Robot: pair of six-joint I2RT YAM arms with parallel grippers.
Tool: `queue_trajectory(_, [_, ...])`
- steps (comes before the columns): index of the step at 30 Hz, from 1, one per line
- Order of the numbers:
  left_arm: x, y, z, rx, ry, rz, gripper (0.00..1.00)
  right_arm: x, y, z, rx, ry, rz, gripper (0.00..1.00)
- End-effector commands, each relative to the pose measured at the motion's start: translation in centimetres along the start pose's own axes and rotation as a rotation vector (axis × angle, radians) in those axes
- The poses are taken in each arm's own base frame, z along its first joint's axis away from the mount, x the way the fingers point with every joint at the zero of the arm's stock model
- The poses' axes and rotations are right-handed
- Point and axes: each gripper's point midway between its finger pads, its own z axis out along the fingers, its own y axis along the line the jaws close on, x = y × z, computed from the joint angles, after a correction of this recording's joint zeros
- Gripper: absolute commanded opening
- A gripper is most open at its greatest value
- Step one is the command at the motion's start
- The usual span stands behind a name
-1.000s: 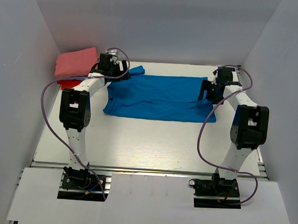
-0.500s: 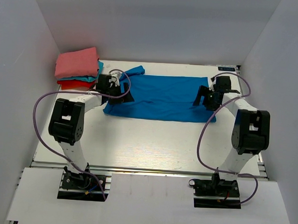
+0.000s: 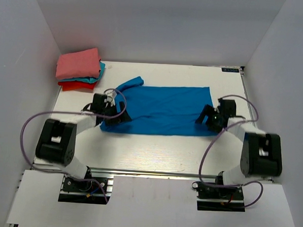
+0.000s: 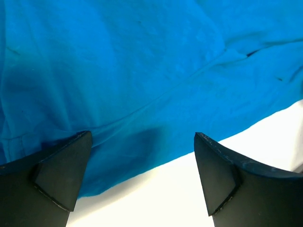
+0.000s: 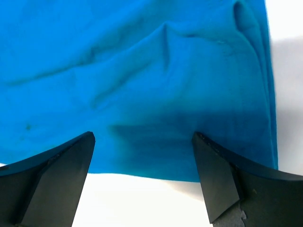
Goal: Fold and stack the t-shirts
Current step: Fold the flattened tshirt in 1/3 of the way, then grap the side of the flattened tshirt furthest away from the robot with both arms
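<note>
**A:** Where's the blue shirt (image 3: 162,109)?

**B:** Spread flat on the table (image 3: 154,149), a long strip running left to right. One sleeve (image 3: 134,82) pokes out from its far left corner. Both wrist views show soft creases in the cloth.

**A:** And the left gripper (image 4: 143,136)?

**B:** Low over the blue shirt's near left corner. Its jaws stand wide apart and grasp nothing. The fingers (image 4: 61,175) straddle the near hem, with blue cloth and a wedge of bare table between them.

**A:** Do the tips touch the cloth?

**B:** I can't tell from these views.

**A:** The right gripper (image 5: 143,135)?

**B:** At the blue shirt's near right corner, facing the left one across the cloth. Its jaws are released too, spread wide with nothing gripped. The near hem crosses between the fingers. The blue shirt's side edge runs down the right of that wrist view, with a small rolled bump near the top.

**A:** The other shirts?

**B:** A pile (image 3: 80,71) sits beyond the blue shirt's far left corner, well apart from it and not touching the sleeve. The pink shirt (image 3: 79,63) lies folded on top, and a teal shirt (image 3: 96,78) peeks out under it on the side facing the blue shirt. A red shirt (image 3: 71,85) is at the bottom.

**A:** Is the blue shirt folded at all?

**B:** It looks like one fold along its length, though the layers are hard to make out.
</note>
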Motion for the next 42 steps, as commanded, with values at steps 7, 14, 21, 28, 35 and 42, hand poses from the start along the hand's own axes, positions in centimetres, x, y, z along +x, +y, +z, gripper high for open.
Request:
queue_trajectory(7, [11.2,0.8,-7.2,-0.097,0.158,-0.217,1.0,15.4,-2.8,-5.1,0.05,0.27,0.123,0.9])
queue_trajectory(14, [-1.2,-4.0,-10.5,-0.04,-0.175,-0.02,1.0,5.8,1.5,-8.7,-0.068,-0.015,-0.103,0.9])
queue_trajectory(21, [-10.8,-4.4,-7.8,-0.128,-0.206,0.025,1.0,-1.8,4.8,-9.0,-0.116,-0.14,-0.17,0.9])
queue_trajectory(28, [-15.3,-4.0,0.6,-0.07,-0.094,0.426,1.0,-4.2,4.8,-6.3,-0.089,-0.095,-0.172,0.9])
queue_trajectory(35, [-15.4,0.2,1.8,-0.215,-0.055,0.645,1.0,-3.7,3.4,-4.8,-0.038,-0.054,-0.18,0.9])
queue_trajectory(42, [-13.7,1.5,1.9,-0.236,-0.018,0.75,1.0,-3.5,3.0,-4.0,-0.018,-0.031,-0.17,0.9])
